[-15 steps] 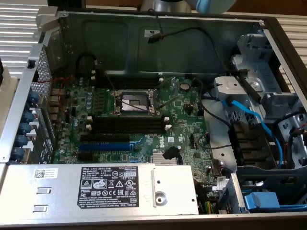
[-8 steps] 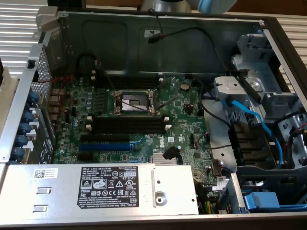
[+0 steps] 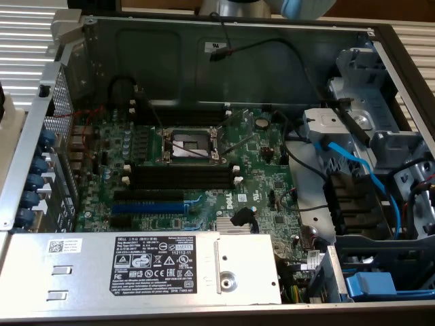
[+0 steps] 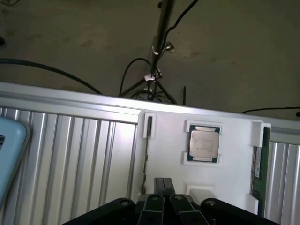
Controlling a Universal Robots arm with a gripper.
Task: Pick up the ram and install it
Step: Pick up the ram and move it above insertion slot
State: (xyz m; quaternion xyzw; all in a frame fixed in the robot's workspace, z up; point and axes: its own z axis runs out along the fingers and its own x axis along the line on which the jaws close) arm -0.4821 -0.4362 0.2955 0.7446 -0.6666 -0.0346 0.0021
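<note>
Ram (image 4: 259, 161) stands on edge in the white tray (image 4: 229, 173), off to one side of your gripper (image 4: 164, 185) and apart from it. It is a long dark-green stick with a pale label strip, its far end seated in a white clip (image 4: 256, 133). Your gripper's fingers are pressed together, gripping nothing. Beyond the fingertips the tray carries a square processor (image 4: 204, 144). Close on the gripper's other side a thin dark strip (image 4: 147, 150) sits in a second clip; you cannot tell what it is. In the exterior view, the open computer case (image 3: 238, 47) shows black memory slots (image 3: 180, 178) between the processor socket (image 3: 189, 144) and the blue expansion slot (image 3: 146, 206).
</note>
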